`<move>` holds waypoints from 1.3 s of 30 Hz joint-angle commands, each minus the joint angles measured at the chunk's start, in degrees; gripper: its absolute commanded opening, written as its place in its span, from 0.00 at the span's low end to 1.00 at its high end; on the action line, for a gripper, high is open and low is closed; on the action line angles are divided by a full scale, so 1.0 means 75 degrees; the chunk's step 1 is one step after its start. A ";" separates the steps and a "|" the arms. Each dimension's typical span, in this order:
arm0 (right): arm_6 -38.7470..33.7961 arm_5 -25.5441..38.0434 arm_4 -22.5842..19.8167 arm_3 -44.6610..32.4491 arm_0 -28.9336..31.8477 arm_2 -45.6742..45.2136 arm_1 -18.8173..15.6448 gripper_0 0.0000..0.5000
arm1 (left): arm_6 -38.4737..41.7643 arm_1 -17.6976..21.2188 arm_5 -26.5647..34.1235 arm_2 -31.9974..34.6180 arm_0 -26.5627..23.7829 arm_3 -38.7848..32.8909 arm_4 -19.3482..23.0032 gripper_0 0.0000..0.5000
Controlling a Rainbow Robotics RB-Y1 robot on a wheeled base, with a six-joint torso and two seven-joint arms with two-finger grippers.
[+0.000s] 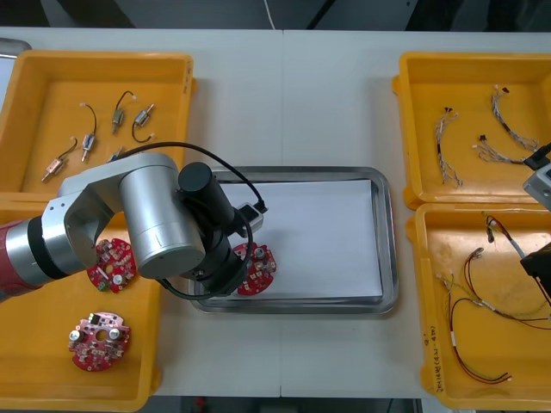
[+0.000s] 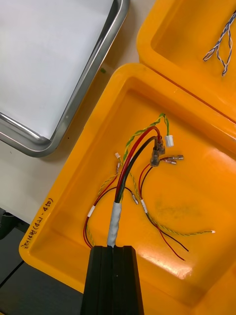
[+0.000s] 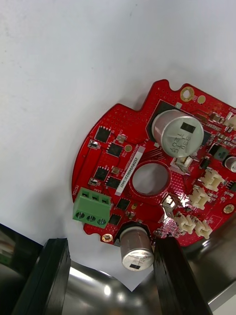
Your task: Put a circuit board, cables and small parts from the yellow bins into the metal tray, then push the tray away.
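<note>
Circuit board point(image 3: 142, 147) lies beneath wide-spread left tool point(image 3: 108, 246).

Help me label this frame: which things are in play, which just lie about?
In play: metal tray; circuit board in it, by left gripper; cable in right gripper.
Lying about: two spare boards, small metal parts, blue-and-white cables.

A circuit board point(image 1: 258, 268) lies in the near left corner of the metal tray point(image 1: 389, 249), which sits between my left bins point(image 1: 43, 112) and my right bins point(image 1: 465, 77).
</note>
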 commanded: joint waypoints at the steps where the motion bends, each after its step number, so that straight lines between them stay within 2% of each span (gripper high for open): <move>1: 0.0202 0.0027 0.0017 -0.0076 -0.0157 0.0118 -0.0281 0.00 | 0.0910 -0.0073 -0.0087 0.0169 -0.0304 -0.0156 0.0176 1.00; 11: 0.0202 0.0027 0.0017 -0.0076 -0.0157 0.0129 -0.0281 0.00 | 0.1074 -0.0049 0.0171 0.0825 -0.0304 -0.0414 0.0657 1.00; 19: 0.0202 0.0027 0.0017 -0.0076 -0.0157 0.0141 -0.0281 0.00 | 0.1132 -0.0073 0.0652 0.1435 -0.0304 -0.0777 0.0727 1.00; 29: 0.0202 0.0027 -0.0077 -0.0076 -0.0215 0.0176 -0.0281 0.00 | 0.1039 -0.0049 0.2210 0.2829 -0.0304 -0.1105 0.1125 1.00; 39: 0.0155 0.0027 -0.0194 -0.0099 -0.0895 0.0985 -0.0409 0.00 | 0.0781 -0.0037 0.3710 0.4189 -0.0304 -0.1140 0.1371 1.00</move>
